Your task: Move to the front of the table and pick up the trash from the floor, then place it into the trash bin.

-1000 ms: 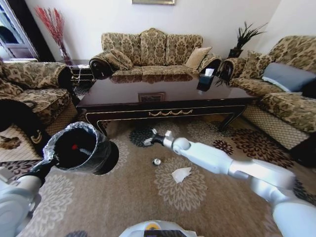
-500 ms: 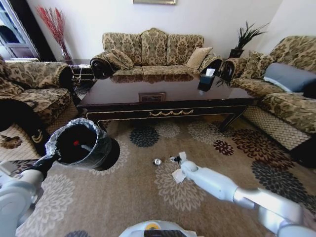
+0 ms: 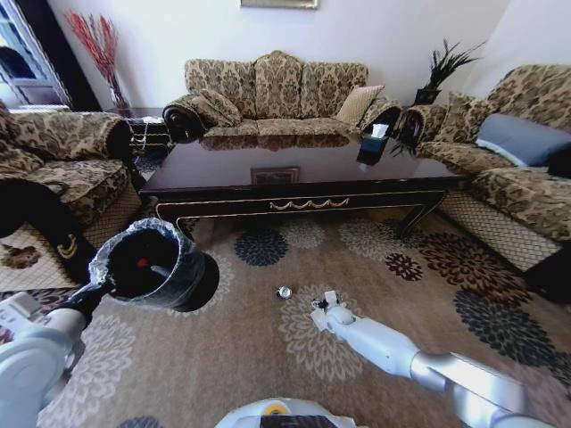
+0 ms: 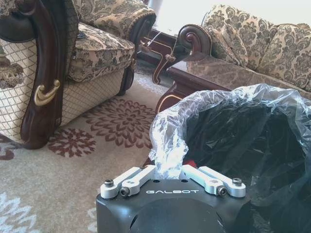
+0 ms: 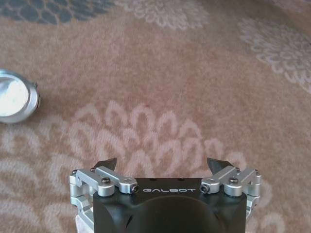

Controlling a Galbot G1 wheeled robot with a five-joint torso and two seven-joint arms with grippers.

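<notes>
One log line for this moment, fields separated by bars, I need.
left gripper: shut on lined black trash bin, held up | right gripper: jaws open, over crumpled white paper | round silvery piece: on carpet

Right claw (image 3: 322,303) low over the floor (image 3: 268,357) — trash bin (image 3: 153,264) held aloft at left.

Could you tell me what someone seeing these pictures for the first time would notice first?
Most striking is the black bin lined with a plastic bag, held up off the carpet by the left tool, which grips its rim. Next, the right tool reaches down with its fingers open over the white paper on the carpet, near a small silvery piece, in front of the dark table.
</notes>
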